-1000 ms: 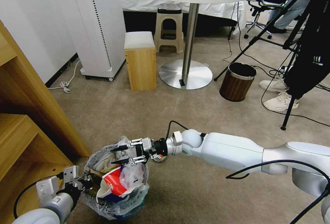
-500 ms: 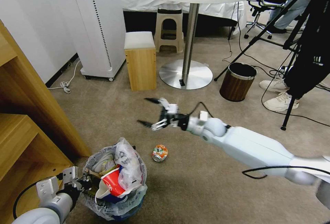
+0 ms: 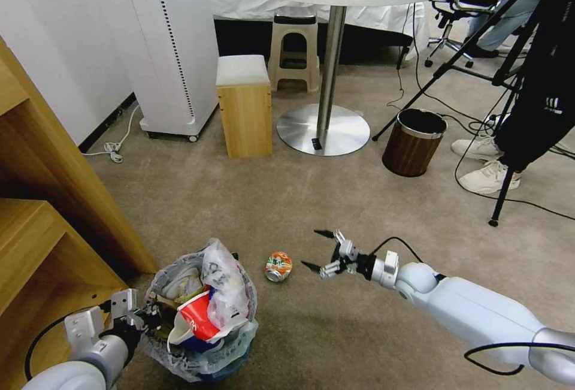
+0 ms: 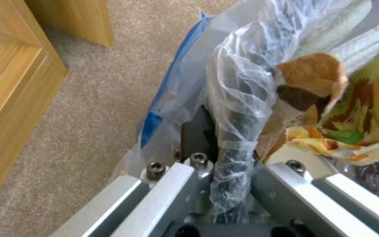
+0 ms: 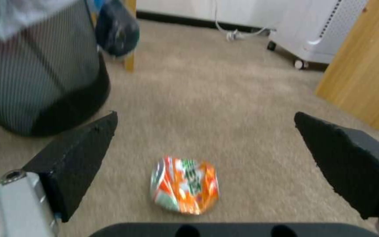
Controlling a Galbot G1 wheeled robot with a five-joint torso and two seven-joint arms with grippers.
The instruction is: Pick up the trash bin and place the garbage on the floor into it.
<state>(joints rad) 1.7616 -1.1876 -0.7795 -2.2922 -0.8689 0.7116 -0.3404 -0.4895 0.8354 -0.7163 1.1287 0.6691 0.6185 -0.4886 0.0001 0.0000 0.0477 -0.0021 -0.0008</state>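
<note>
The trash bin (image 3: 200, 351), black with a crinkly plastic liner, stands on the beige floor (image 3: 359, 330) at the lower left, heaped with garbage such as a red-white paper cup (image 3: 194, 321). My left gripper (image 3: 129, 312) is shut on its rim; in the left wrist view the left gripper (image 4: 224, 171) pinches the rim and the bag (image 4: 242, 82). A crushed orange can (image 3: 278, 266) lies on the carpet just right of the bin. My right gripper (image 3: 317, 250) hovers open close to the right of it. In the right wrist view the can (image 5: 185, 184) lies between the spread fingers (image 5: 80, 158), beside the bin (image 5: 36, 82).
A wooden shelf unit (image 3: 54, 198) rises close at the left. Farther off stand a wooden box stool (image 3: 244, 105), a round table's metal base (image 3: 323, 129), a brown wood-look bin (image 3: 414, 141), tripod legs (image 3: 503, 192) and a person's white shoes (image 3: 488, 177).
My right gripper left the top of the bin, swung up and outward, then came down low beside the can, open. The left gripper and the bin have stayed put.
</note>
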